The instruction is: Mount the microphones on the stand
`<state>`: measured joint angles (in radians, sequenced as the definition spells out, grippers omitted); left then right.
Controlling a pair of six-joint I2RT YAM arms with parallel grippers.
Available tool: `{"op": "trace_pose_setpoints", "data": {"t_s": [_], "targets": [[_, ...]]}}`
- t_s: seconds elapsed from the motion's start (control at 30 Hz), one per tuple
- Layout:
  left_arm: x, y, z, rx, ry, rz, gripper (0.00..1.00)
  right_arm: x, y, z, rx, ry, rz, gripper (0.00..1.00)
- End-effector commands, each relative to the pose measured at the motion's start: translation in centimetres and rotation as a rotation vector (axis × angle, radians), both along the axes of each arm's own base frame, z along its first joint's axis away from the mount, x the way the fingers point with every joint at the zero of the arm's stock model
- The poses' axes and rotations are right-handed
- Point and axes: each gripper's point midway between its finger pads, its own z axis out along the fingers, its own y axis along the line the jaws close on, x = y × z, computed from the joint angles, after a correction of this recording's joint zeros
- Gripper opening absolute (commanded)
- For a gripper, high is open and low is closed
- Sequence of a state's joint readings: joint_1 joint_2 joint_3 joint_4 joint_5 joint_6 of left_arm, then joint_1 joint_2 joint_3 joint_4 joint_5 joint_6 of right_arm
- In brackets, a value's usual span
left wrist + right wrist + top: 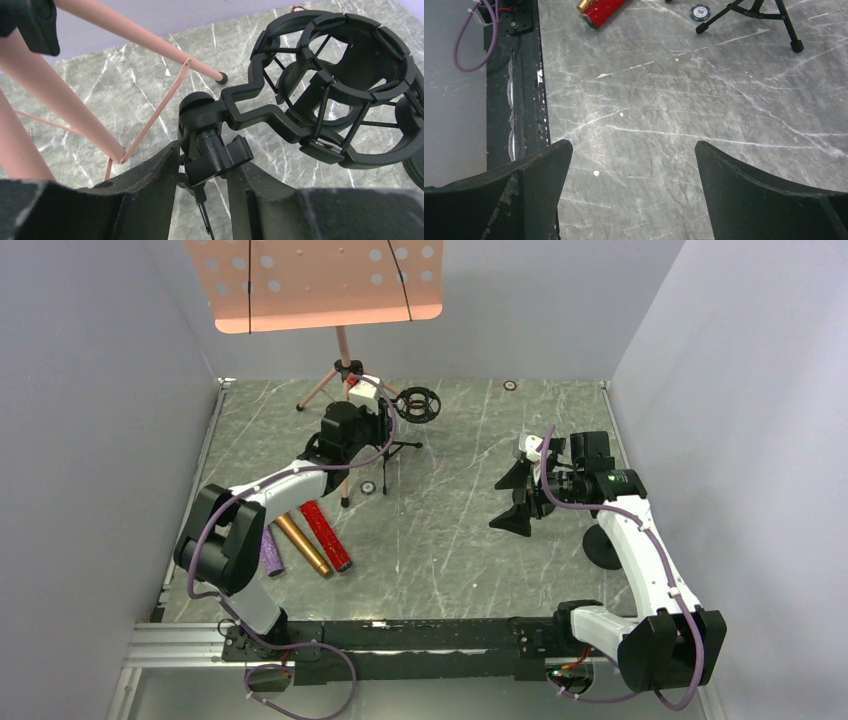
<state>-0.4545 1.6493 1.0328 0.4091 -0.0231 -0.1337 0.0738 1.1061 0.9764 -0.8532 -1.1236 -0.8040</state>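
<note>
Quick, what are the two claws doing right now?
Left claw: closing on the shock mount's swivel joint.
Right claw: open, holding nothing.

Arms (288,478): white links, black joints, purple cables (456,47); black wedge gripper fingers (764,190).

The grey, white-veined table (450,540) carried three microphones lying side by side near its front left. The purple microphone (271,552) lay furthest left, the gold microphone (302,544) in the middle and the red microphone (326,536) close alongside it. Just beyond them a poker chip (368,487) marked 50 lay flat, near the feet of the black tripod stand (388,455). The pink music stand (318,392) stood on its legs by the far edge. A dark round disc (601,546), perhaps a base, lay towards the right side.
</note>
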Motion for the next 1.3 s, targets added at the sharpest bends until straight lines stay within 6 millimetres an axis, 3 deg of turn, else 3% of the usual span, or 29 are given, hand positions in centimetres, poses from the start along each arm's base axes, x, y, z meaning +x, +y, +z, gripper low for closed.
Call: {"op": "trace_pose_setpoints", "data": {"t_s": [0.0,0.17,0.27,0.4,0.47,0.6,0.73,0.87,1.0,1.1,1.27], "targets": [[1.6,-0.7,3.8,-0.021,-0.134,-0.017,0.43,0.5,0.1,1.0,0.004,-0.058,0.015,1.0],[2.3,-0.9,4.1,-0.003,-0.158,-0.017,0.4,0.6,0.1,0.9,-0.002,-0.058,0.012,1.0],[2.4,-1.1,4.3,0.007,-0.171,-0.033,0.27,0.7,0.1,0.8,-0.003,-0.056,0.007,1.0],[1.6,-1.8,4.9,0.006,-0.192,-0.09,0.0,0.7,0.0,0.7,-0.009,-0.056,0.003,1.0],[0.7,-2.2,5.7,-0.006,-0.22,-0.131,0.0,0.8,0.0,0.7,-0.01,-0.057,0.002,1.0],[-2.2,-3.2,8.2,-0.024,-0.284,-0.226,0.0,0.9,-0.1,0.6,-0.014,-0.055,-0.001,1.0],[-6.1,-4.5,9.5,-0.05,-0.297,-0.33,0.0,0.9,0.0,0.6,-0.013,-0.052,0.003,1.0],[-11.2,-6.2,8.7,-0.089,-0.262,-0.405,0.0,0.9,-0.1,0.5,-0.017,-0.05,0.0,1.0],[-15.1,-7.3,7.6,-0.13,-0.24,-0.396,0.0,0.9,0.0,0.4,-0.014,-0.043,0.004,1.0],[-16.9,-7.4,6.2,-0.142,-0.238,-0.331,0.0,0.9,0.1,0.3,-0.009,-0.038,0.012,1.0],[-17.5,-7.0,4.7,-0.156,-0.245,-0.156,0.0,0.9,0.1,0.1,-0.006,-0.032,0.013,1.0]]}}
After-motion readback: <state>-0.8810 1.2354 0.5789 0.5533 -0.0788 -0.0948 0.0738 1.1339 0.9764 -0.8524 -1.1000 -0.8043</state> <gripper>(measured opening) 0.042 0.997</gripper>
